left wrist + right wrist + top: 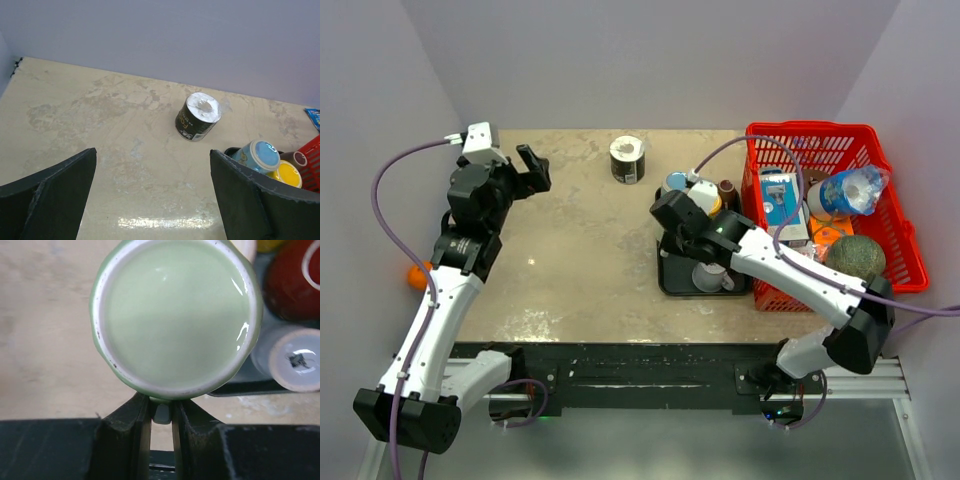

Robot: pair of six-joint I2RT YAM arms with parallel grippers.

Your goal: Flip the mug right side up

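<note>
A pale green mug (pixel 175 315) fills the right wrist view with its glazed base facing the camera, so it is upside down. My right gripper (pixel 161 402) is shut on the mug's handle (pixel 161 413), which is pinched between the two fingers. In the top view my right gripper (pixel 678 212) is over the far end of the black tray (pixel 668 282), and the wrist hides the mug. My left gripper (pixel 532 165) is open and empty above the far left of the table; it also shows in the left wrist view (pixel 152 160).
A black roll with a white top (pixel 627 158) lies at the back centre. The tray also holds a white mug (pixel 712 277), a blue cup (pixel 257 156), a yellow cup (pixel 286 173) and a red cup (pixel 295 285). A red basket (pixel 910 250) of groceries stands on the right.
</note>
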